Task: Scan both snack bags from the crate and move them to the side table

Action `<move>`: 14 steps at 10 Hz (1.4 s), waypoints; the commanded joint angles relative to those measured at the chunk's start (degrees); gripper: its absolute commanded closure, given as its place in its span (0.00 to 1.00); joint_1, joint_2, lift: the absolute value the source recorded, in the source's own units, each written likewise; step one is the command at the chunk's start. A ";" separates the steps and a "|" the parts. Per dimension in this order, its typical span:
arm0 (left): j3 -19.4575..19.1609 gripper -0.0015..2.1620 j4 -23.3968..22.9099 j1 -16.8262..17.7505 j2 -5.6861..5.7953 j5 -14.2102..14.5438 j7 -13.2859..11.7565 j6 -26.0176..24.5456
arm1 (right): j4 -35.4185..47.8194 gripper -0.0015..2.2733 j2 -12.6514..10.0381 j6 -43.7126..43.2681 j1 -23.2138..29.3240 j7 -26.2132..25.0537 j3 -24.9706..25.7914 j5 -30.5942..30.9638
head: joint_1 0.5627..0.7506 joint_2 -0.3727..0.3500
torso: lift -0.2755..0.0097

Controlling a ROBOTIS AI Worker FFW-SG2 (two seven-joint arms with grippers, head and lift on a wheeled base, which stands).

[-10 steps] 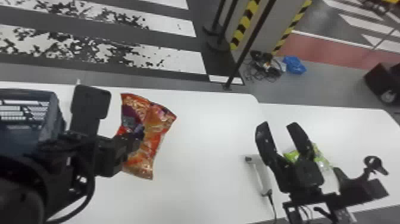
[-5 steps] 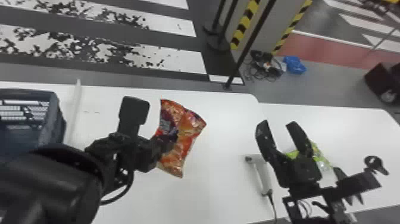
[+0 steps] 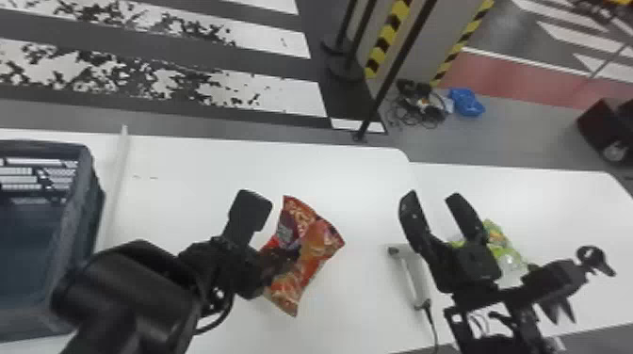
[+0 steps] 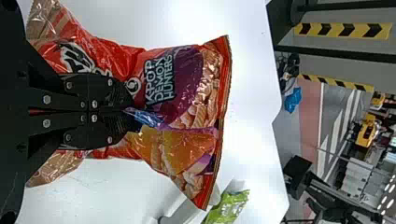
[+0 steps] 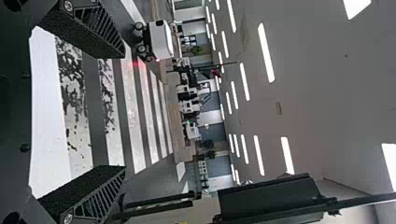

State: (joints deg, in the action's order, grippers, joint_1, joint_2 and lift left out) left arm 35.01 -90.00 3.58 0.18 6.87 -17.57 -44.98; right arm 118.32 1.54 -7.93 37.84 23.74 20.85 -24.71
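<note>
One red bag (image 3: 320,240), pinched mid-body by the closed left tool (image 4: 127,111), likely for balance, is above the tabletop (image 3: 188,162); right tool (image 3: 432,197) spread wide, empty; green bag (image 3: 507,252) on side tabletop (image 3: 560,207), presumably delivered.

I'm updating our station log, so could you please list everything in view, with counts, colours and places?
front table: 1, white, before the robot
side table: 1, white, to its right
crate: 1, dark blue-grey, front table's left end
red snack bag: 1, red-orange, over front table
green snack bag: 1, green, on side table
scanner: 1, pale grey, between the bags
pillar: 1, grey with yellow-black stripes, beyond tables
posts: several, black, by pillar
cables: one tangle, mostly black, on floor
bundle: 1, blue, beside cables
ceiling lights: many, white, overhead
left hand: 1, black, closed on red snack bag
right hand: 1, black, open, near green snack bag
</note>
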 commanded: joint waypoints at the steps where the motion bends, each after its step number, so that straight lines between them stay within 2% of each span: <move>1: 1.64 0.91 2.73 1.60 -0.33 -1.42 -0.71 0.20 | -0.02 0.03 0.22 6.49 -1.45 0.08 0.33 0.89 | 0.70 0.03 | 0.86; 4: 6.21 0.91 9.14 5.73 -0.33 -2.65 -1.94 1.78 | -0.28 0.03 0.57 8.95 -2.33 0.79 0.51 1.41 | 0.70 0.03 | 0.86; 6: 8.58 0.91 13.80 6.88 -0.33 -2.83 -2.74 6.17 | -0.28 0.03 0.57 9.47 -2.51 0.79 0.51 1.06 | 0.70 0.03 | 0.86; 8: 9.46 0.91 15.73 6.88 -0.33 -2.74 -2.47 9.51 | -0.28 0.03 0.57 9.65 -2.60 0.87 0.51 0.62 | 0.70 0.03 | 0.86; 9: 9.64 0.82 15.65 6.61 -0.33 -2.48 -0.01 11.10 | -0.28 0.03 0.75 9.65 -2.60 0.87 0.51 0.45 | 0.70 0.03 | 0.86; 10: 9.37 0.41 14.15 5.65 -0.33 -2.65 1.92 12.50 | -0.20 0.03 0.84 9.65 -2.51 0.87 0.51 0.10 | 0.70 0.03 | 0.86; 11: 8.67 0.00 11.78 5.03 -0.33 -3.09 2.01 11.97 | -0.02 0.03 0.84 9.47 -2.24 0.96 0.60 0.01 | 0.70 0.03 | 0.86; 14: 4.37 0.02 2.73 0.99 -0.33 -3.44 2.45 9.34 | 0.59 0.03 0.75 9.47 -1.72 1.23 0.51 -0.17 | 0.70 0.03 | 0.86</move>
State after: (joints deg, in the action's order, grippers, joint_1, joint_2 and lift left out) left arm 40.28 -85.30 5.39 0.17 3.48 -15.12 -34.98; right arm 118.85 2.35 1.57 36.05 25.00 21.40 -24.86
